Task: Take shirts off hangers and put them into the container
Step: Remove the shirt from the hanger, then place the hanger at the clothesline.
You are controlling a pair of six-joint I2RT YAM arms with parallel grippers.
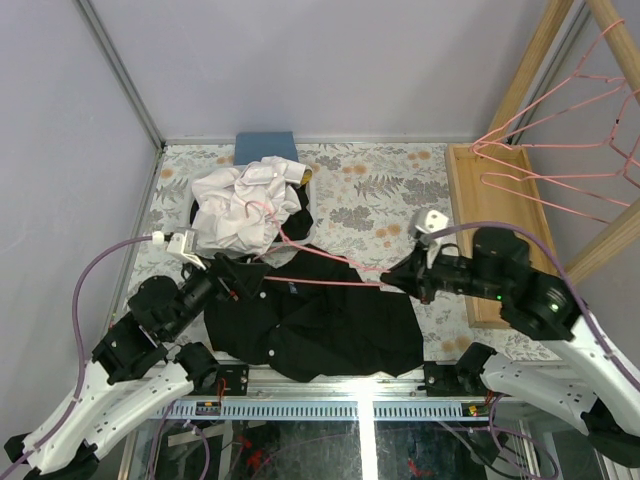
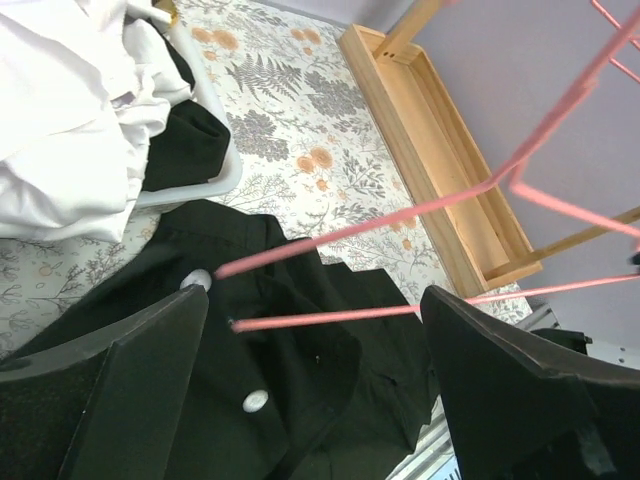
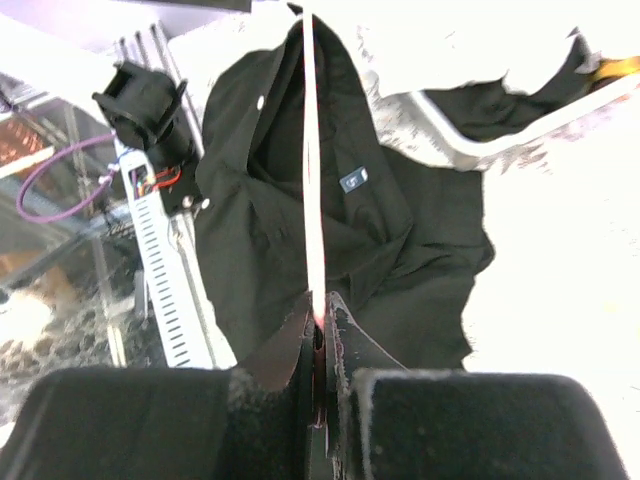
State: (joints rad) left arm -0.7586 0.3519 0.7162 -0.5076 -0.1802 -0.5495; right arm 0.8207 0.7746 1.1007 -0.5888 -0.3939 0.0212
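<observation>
Hanger (image 3: 315,200) wire is pinched at the tips of the right gripper (image 3: 320,330), whose jaws are closed tight on it. From there the pink wire runs straight away, leftward over the black shirt (image 1: 330,320), with its long axis lying roughly side to side between the two arms. At the far end the left gripper (image 2: 312,300) gapes wide and holds nothing. Two hanger wires pass between its fingers and seem to slip under the shirt's collar by the buttons. The shirt lies spread at the near edge of the table, just beside the container (image 2: 215,180), which has a white shirt (image 1: 235,205) heaped inside. The left arm is nearer both shirt and container, so drawing the hanger rightward along its own axis looks the likeliest way to get it out of the way.
</observation>
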